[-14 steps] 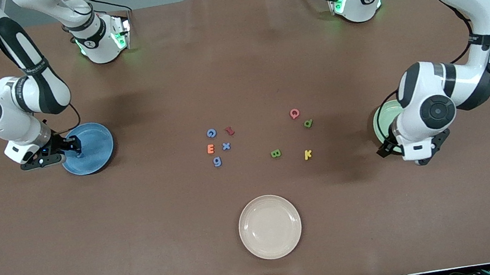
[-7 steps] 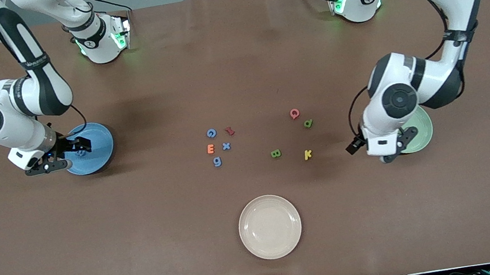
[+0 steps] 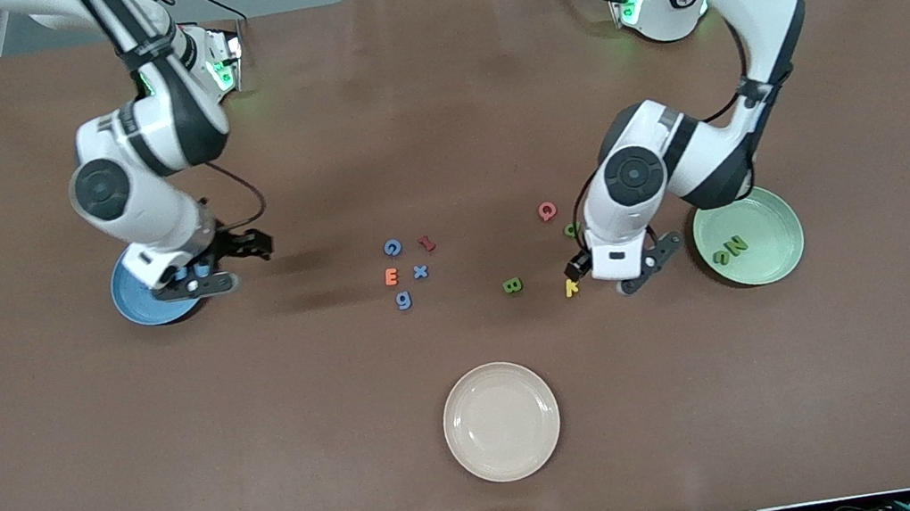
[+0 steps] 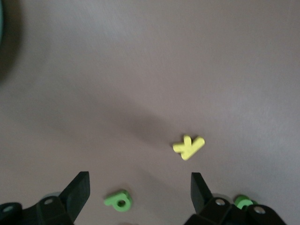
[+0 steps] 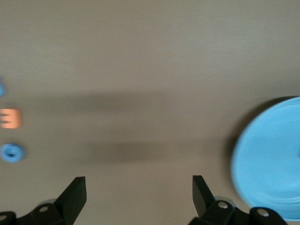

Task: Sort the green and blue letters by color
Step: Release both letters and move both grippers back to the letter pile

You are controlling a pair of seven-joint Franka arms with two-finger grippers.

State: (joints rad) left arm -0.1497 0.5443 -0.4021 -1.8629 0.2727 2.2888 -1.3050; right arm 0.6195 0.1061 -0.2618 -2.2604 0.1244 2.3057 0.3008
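covering the whole table (image 3: 434, 114), wrinkled brown paper.

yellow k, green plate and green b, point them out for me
yellow K (image 3: 571, 286), front view, on its stem.
green plate (image 3: 778, 211), front view, on bare rim.
green B (image 3: 512, 286), front view, on its middle.

Three plates (image 3: 502, 422), four green letters (image 3: 512, 286), three blue letters (image 3: 392, 248), four other letters (image 3: 391, 277).

Matt brown table cover (image 3: 434, 114); glossy cream plate (image 3: 508, 464).
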